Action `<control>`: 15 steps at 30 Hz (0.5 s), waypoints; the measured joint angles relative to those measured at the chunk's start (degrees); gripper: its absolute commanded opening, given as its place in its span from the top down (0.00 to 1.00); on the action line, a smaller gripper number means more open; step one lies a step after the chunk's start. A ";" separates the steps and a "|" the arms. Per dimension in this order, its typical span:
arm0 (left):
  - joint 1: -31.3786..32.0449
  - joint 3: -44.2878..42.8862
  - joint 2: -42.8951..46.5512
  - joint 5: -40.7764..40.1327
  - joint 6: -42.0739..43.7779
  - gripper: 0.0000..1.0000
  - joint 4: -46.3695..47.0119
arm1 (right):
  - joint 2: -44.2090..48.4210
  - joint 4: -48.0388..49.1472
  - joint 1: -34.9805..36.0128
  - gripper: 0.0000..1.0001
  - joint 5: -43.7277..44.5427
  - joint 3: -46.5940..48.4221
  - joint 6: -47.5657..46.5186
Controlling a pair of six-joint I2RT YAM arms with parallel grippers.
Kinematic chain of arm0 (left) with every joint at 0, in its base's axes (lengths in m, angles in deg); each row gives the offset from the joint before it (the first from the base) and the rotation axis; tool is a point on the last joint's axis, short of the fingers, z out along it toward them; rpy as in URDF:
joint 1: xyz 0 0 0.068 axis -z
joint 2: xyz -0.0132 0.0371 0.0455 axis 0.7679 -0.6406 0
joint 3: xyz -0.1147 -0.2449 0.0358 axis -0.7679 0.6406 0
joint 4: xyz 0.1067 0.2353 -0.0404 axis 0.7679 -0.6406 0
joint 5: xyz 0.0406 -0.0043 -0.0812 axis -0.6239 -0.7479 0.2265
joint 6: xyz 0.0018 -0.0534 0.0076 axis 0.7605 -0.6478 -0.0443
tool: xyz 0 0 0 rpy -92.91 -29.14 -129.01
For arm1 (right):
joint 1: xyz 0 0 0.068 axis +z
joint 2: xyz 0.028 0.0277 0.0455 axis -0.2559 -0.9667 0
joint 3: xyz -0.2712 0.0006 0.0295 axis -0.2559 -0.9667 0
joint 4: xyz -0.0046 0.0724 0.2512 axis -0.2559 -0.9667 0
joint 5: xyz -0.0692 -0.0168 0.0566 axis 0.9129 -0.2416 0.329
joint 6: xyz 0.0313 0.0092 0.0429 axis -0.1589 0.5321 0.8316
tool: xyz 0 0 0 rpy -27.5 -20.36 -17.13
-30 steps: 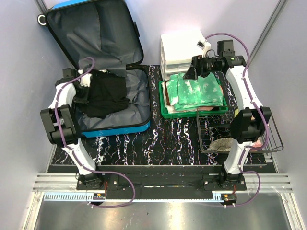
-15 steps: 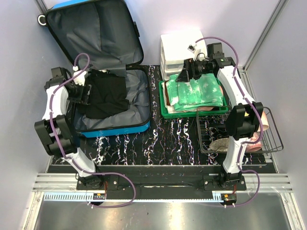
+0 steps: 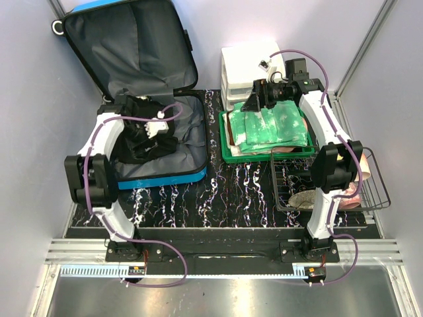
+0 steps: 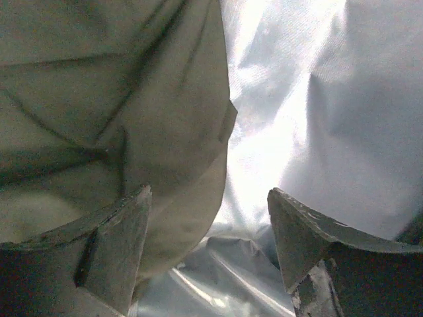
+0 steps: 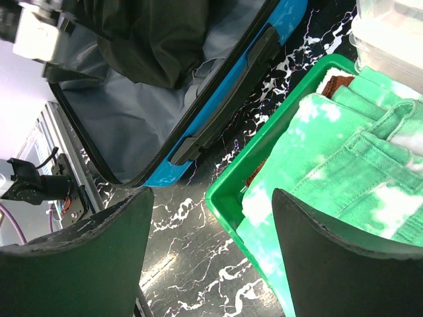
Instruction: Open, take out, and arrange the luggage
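left claw [image 4: 208, 193] swung in over black garment [image 3: 127, 150], apart | right claw [image 5: 211, 191] apart | luggage [image 3: 139, 46] open, blue shell, grey lining

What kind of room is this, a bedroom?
Probably a robot practice booth, not a bedroom: two white robot arms bolted by a black marbled table, plain grey walls around, an open bright blue hard-shell suitcase.

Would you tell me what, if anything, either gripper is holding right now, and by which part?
Nothing is held. The left gripper stands open over the black garment in the luggage; the right gripper is open near the green tray.
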State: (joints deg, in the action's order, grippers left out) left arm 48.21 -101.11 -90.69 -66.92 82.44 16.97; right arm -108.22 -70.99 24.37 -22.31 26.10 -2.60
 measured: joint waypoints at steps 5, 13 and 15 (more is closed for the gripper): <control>-0.46 -1.18 -9.14 -4.63 2.29 0.22 0.39 | 0.00 0.28 0.07 0.19 -0.02 -0.28 0.04; -0.68 0.55 -12.37 -11.23 7.39 0.42 6.05 | 0.00 0.37 0.09 0.19 0.07 -1.62 0.02; -0.76 0.55 -13.03 -11.78 8.76 0.59 6.49 | 0.00 0.35 0.09 0.19 0.07 -1.66 -0.02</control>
State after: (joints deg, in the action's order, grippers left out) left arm 47.44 -100.56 -103.72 -78.70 91.20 23.46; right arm -108.22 -70.64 24.45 -22.24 24.44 -2.63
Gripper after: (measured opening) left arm 0.605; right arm 0.807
